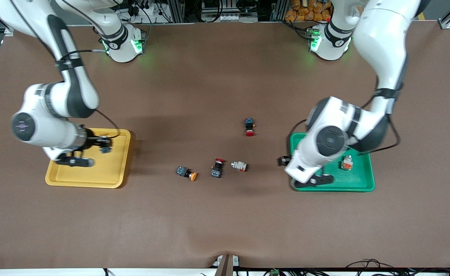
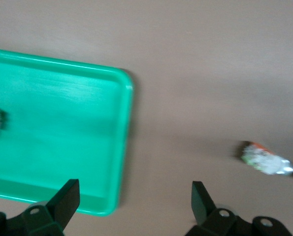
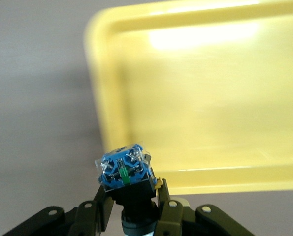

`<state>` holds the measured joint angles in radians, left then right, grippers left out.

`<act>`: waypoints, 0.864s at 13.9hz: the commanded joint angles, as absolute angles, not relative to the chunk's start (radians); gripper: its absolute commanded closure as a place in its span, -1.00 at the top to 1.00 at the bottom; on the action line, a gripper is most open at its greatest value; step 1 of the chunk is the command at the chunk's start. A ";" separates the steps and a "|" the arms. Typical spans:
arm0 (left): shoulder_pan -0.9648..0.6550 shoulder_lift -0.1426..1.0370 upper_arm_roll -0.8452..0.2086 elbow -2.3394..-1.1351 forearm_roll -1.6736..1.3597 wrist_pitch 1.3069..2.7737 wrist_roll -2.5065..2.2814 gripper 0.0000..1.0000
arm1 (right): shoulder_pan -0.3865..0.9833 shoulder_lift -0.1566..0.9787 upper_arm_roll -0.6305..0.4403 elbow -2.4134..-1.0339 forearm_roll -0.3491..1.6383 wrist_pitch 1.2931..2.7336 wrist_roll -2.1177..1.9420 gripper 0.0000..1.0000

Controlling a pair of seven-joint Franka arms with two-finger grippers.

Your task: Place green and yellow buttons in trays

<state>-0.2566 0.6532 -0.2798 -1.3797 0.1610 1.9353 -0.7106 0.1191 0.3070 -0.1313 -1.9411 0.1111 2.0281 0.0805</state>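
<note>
**Front view: one switch being carried over the yellow tray, four more waiting on the table**

Hanging over the shallow yellow plastic tray [image 1: 56,178]: the right pincer [image 1: 103,145], clamping a black-bodied push-button switch with a blue base [image 1: 104,148]. Hovering over the brown table [image 1: 225,76], just beside the rim of the shallow green plastic tray [image 1: 363,186]: the left pincer [image 1: 284,161], gaping wide and carrying nothing. Lying inside the green tray: a whitish-silver switch with an orange-red block [image 1: 346,163]. Sitting on the table between the trays: a second whitish-silver switch [image 1: 239,165], an orange-capped black switch [image 1: 186,173], a red-capped black switch [image 1: 217,168] between those two, and another red-capped switch [image 1: 249,127] farther from the front camera.

Judging the step in hand as the release into the yellow tray. Doing it well probably means moving well inside the rim, lowering close to the tray floor, then opening gently to avoid a bounce or a roll over the edge.

Showing only in the right wrist view: the blue base [image 3: 124,167] pointing up at the camera and the body pinched between the fingers [image 3: 163,209], with the cap hidden below, so its colour is not being shown. Showing only in the left wrist view: the spread fingers [image 2: 67,194] with nothing between them, the green tray's rounded corner [image 2: 126,147], and the second whitish-silver switch [image 2: 264,160] lying ahead on the table.
</note>
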 commanded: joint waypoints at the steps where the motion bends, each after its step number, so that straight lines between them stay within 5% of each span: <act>1: -0.308 0.692 -0.273 -1.359 0.138 1.983 -0.895 1.00 | 0.026 0.313 -0.117 -1.967 0.071 2.042 0.080 -1.00; 8: -0.400 0.778 -0.264 -1.361 0.123 2.136 -1.484 1.00 | -0.160 0.494 -0.114 -1.948 0.087 2.262 -0.167 -1.00; 9: -0.400 0.787 -0.262 -1.362 0.123 2.167 -1.559 1.00 | -0.156 0.498 -0.112 -1.947 0.087 2.267 -0.166 -0.88; 10: -0.403 0.801 -0.262 -1.364 0.124 2.181 -1.619 1.00 | -0.153 0.499 -0.110 -1.945 0.090 2.264 -0.160 -0.50; 11: -0.414 0.813 -0.262 -1.365 0.126 2.184 -1.672 1.00 | -0.152 0.499 -0.110 -1.944 0.097 2.266 -0.158 0.82; 12: -0.423 0.824 -0.262 -1.365 0.129 2.198 -1.730 1.00 | -0.153 0.499 -0.110 -1.936 0.100 2.263 -0.164 1.00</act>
<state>-0.4012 0.7992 -0.2749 -1.3803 0.1386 2.1738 -1.6265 -0.1499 0.5083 -0.1197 -1.9568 0.0839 2.2760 -0.1616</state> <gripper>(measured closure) 0.000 0.529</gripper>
